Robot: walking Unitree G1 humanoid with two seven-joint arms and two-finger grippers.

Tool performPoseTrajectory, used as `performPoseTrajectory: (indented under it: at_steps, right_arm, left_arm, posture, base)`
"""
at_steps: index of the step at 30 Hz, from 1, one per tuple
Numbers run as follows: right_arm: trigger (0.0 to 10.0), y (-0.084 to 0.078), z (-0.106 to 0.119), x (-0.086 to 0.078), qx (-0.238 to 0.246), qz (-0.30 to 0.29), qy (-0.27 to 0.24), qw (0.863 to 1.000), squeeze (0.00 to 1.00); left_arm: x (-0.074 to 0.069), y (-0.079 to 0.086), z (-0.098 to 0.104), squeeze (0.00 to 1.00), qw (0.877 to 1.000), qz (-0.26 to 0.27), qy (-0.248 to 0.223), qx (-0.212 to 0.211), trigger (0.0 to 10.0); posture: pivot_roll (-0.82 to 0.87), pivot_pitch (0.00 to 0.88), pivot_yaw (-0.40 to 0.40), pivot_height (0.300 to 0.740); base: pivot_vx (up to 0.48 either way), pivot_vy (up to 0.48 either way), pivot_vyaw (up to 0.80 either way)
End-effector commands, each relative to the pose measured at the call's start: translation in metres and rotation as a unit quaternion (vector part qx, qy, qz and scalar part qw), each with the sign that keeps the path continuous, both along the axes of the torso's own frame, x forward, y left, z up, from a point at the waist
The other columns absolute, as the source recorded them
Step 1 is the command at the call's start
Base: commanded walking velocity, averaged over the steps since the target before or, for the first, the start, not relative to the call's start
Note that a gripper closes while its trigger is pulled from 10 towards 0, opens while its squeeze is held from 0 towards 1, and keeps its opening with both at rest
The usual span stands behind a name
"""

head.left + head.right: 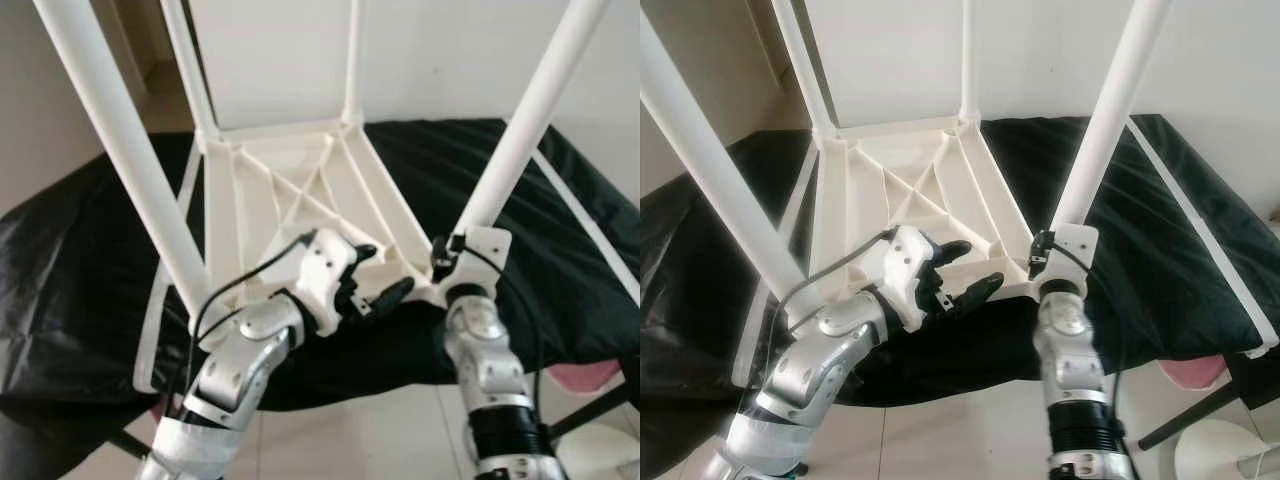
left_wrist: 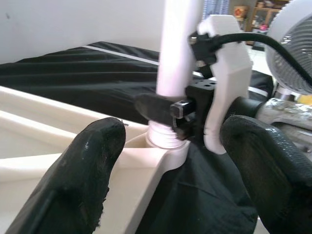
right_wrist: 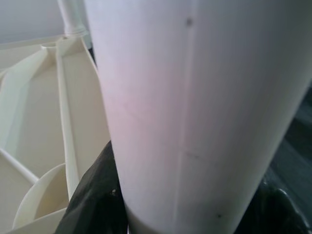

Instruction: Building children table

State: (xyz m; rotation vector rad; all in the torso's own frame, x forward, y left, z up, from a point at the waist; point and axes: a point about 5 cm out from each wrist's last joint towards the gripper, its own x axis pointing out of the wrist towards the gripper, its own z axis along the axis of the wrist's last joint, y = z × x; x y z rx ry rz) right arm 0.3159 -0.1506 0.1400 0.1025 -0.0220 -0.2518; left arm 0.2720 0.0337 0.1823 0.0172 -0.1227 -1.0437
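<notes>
- Here, nearest me, my right gripper (image 1: 1048, 262) is closing its black fingers (image 3: 95, 204) around the near right table leg (image 1: 1102, 130), low down, just above the threaded collar where the leg is meeting the corner socket.
- My right forearm is rising almost straight up from below the table's near edge, wrist held nearly level against the leg.
- Beside it, my left gripper (image 1: 962, 272) is hanging with its fingers spread wide and holding nothing, pointing across at that same corner; the left elbow is bending low and the forearm is angling up and inward.
- The upturned children's table top (image 1: 300, 190) is lying ribbed side up on a black sheet (image 1: 80, 260), with its four white legs standing upward; the near left leg (image 1: 130, 150) is passing close by my left arm.
- I am judging the plastic to be light, stiff and smooth, so the round leg could be slipping when twisted; gripping low near the socket should be keeping it from levering sideways.
- Beyond, the two far legs are standing before a pale wall.
</notes>
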Motion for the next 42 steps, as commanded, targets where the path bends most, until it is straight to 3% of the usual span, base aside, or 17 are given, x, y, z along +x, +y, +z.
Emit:
performPoseTrajectory:
  at_steps: [1, 7, 16, 17, 21, 24, 29, 31, 34, 37, 41, 42]
  right_arm:
    - [10.0, 0.014, -0.013, -0.001, 0.033, 0.017, 0.038, 0.999, 0.00]
    - [10.0, 0.009, -0.013, -0.003, 0.030, -0.001, 0.053, 0.998, 0.00]
    - [10.0, 0.015, -0.011, -0.003, 0.027, -0.008, 0.050, 0.998, 0.00]
    - [10.0, 0.014, -0.009, -0.003, 0.025, 0.002, 0.041, 0.999, 1.00]
    - [10.0, 0.013, -0.006, -0.003, 0.022, 0.014, 0.027, 0.999, 1.00]
    - [10.0, 0.000, 0.005, -0.005, 0.017, 0.025, -0.015, 0.999, 1.00]
    - [10.0, -0.008, 0.010, -0.010, 0.013, 0.059, -0.037, 0.997, 1.00]
    - [10.0, -0.015, 0.011, -0.013, 0.005, 0.105, -0.047, 0.993, 1.00]
    - [10.0, -0.020, 0.012, -0.013, 0.000, 0.126, -0.051, 0.991, 1.00]
    - [10.0, -0.039, 0.019, -0.011, -0.047, 0.217, -0.066, 0.973, 1.00]
    - [10.0, -0.047, 0.019, -0.009, -0.052, 0.240, -0.064, 0.967, 1.00]
    - [10.0, -0.047, 0.017, -0.008, -0.059, 0.256, -0.058, 0.963, 0.60]
  left_arm:
    - [-0.002, 0.000, -0.002, 0.00, 1.000, -0.013, 0.000, 0.007, 10.0]
    - [-0.001, 0.002, -0.003, 0.00, 1.000, -0.009, 0.001, 0.010, 10.0]
    - [-0.002, 0.002, -0.002, 0.00, 1.000, -0.007, 0.002, 0.008, 10.0]
    - [-0.001, 0.002, -0.002, 0.00, 1.000, -0.006, 0.001, 0.008, 10.0]
    - [-0.001, 0.003, -0.002, 0.00, 1.000, -0.005, 0.000, 0.009, 10.0]
    - [0.001, 0.004, 0.000, 0.00, 1.000, -0.002, -0.001, 0.009, 10.0]
    - [0.000, 0.004, -0.001, 0.00, 1.000, -0.003, -0.001, 0.009, 10.0]
    - [0.001, 0.003, 0.000, 0.00, 1.000, -0.004, -0.001, 0.008, 10.0]
    - [0.001, 0.003, 0.000, 0.00, 1.000, -0.004, -0.002, 0.008, 10.0]
    - [0.002, 0.002, 0.000, 0.00, 1.000, -0.011, -0.002, 0.010, 10.0]
    - [0.003, 0.002, 0.000, 0.00, 1.000, -0.012, -0.004, 0.013, 10.0]
    - [0.004, 0.002, -0.001, 0.00, 1.000, -0.009, -0.004, 0.016, 10.0]
  posture:
    - [-0.07, 0.037, 0.010, 0.740]
    - [-0.06, 0.043, 0.007, 0.740]
    - [-0.06, 0.052, 0.007, 0.740]
    - [-0.06, 0.052, 0.007, 0.740]
    - [-0.06, 0.052, 0.006, 0.740]
    - [-0.06, 0.054, 0.009, 0.740]
    - [-0.06, 0.056, 0.011, 0.740]
    - [-0.07, 0.060, 0.018, 0.740]
    - [-0.08, 0.060, 0.020, 0.740]
    - [-0.09, 0.060, 0.028, 0.740]
    - [-0.09, 0.059, 0.030, 0.740]
    - [-0.09, 0.059, 0.029, 0.740]
  base:
    - [0.000, 0.000, 0.00]
    - [0.000, 0.000, 0.00]
    - [0.000, 0.000, 0.00]
    - [0.000, 0.000, 0.00]
    - [0.000, 0.000, 0.00]
    - [0.000, 0.000, 0.00]
    - [0.000, 0.000, 0.00]
    - [0.000, 0.000, 0.00]
    - [0.000, 0.000, 0.00]
    - [0.000, 0.000, 0.00]
    - [0.000, 0.000, 0.00]
    - [0.000, 0.000, 0.00]
